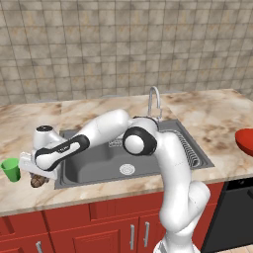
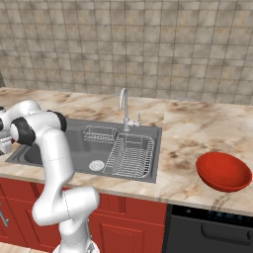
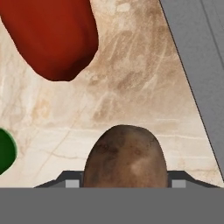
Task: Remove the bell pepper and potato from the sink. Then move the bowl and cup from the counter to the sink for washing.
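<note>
Marble-patterned counter (image 1: pixel 207 113), beige with brown veining, runs wall to wall above red cabinet fronts. Grey steel sink (image 1: pixel 94 165) set into it. Left of the sink, near the front edge: green cup (image 1: pixel 11 169) upright on the counter; potato (image 1: pixel 37 181) held in my gripper just beside it, close to the sink rim. In the hand view the bell pepper (image 3: pixel 52 35) lies on the marble beyond the potato. Right of the sink, well apart: red bowl (image 2: pixel 223 171) on the counter near the front edge

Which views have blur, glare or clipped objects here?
Left base view: evenly lit, no glare; bowl clipped by the right edge. Right base view: sharp. Hand view: potato and bell pepper close-up and soft-edged, cup cut off.
</note>
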Robot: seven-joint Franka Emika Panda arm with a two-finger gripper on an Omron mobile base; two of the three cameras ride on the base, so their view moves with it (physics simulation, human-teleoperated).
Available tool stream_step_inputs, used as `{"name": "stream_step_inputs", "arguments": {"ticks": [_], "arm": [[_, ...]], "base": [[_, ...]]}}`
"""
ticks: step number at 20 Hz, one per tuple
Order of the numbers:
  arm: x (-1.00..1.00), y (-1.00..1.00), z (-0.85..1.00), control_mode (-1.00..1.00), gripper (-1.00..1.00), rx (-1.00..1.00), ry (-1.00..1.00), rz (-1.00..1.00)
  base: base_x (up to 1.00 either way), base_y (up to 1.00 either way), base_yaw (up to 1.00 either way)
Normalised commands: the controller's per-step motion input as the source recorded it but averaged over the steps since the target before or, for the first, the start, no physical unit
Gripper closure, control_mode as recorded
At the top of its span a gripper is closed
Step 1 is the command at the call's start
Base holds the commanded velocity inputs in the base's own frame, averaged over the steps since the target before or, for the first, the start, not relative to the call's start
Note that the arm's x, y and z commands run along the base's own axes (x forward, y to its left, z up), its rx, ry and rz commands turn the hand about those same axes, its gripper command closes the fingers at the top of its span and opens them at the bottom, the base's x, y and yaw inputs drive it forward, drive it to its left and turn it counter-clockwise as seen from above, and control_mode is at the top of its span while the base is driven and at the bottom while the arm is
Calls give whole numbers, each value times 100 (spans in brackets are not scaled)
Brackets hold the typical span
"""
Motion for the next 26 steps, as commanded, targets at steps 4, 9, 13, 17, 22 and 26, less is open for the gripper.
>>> {"name": "stream_step_inputs", "arguments": {"ticks": [4,9,13,17,22,26], "arm": [[-1,0,-13,-100,-100,0,0,-3],[0,0,-13,-100,-100,0,0,-3],[-1,0,-11,-100,-100,0,0,-1],[-2,0,-3,-100,-100,0,0,0],[-7,0,0,-100,-100,0,0,0],[-9,-5,5,-100,-100,0,0,-2]], "base": [[0,0,0],[0,0,0],[0,0,0],[0,0,0],[0,0,0],[0,0,0]]}}
